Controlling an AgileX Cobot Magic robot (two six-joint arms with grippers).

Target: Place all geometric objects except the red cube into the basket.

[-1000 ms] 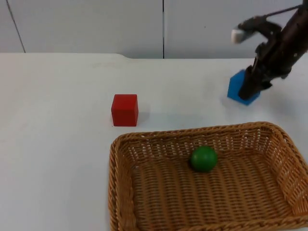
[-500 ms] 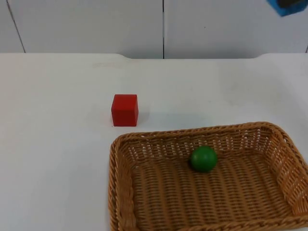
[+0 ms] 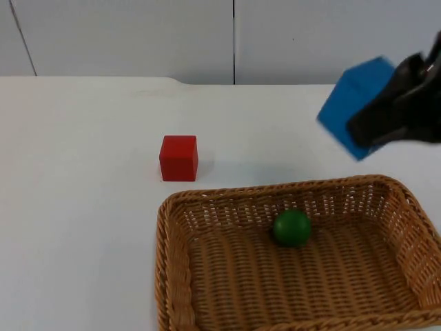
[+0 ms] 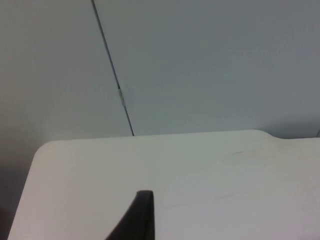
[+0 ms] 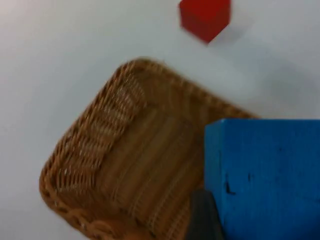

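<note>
White desk (image 3: pixel 83 207) running back to a grey wall (image 3: pixel 124 34), its near and side edges cut off in the top view. Wicker basket (image 3: pixel 176 276) at the desk's near right corner, front rim and right wall partly out of frame; seen blurred in the right wrist view (image 5: pixel 100 150). Right gripper (image 3: pixel 386 124) up in the air above the desk's right edge, beyond the basket's far right corner, mostly cut off by the frame, fingers clenched on a blue block (image 3: pixel 355 100), tilted, lifted clear of the desk, its right side hidden by the black fingers. In the right wrist view the blue block (image 5: pixel 265 175) looms close over the basket. Red cube (image 3: pixel 178 157) sitting flat near the middle of the desk, just beyond the basket's far left corner, apart from it; blurred in the right wrist view (image 5: pixel 205 17). Green ball (image 3: pixel 291 227) inside the basket, near its far wall. Left gripper waiting near the desk's far left corner; one dark fingertip (image 4: pixel 137 217) visible, so cannot tell whether released or clenched.
</note>
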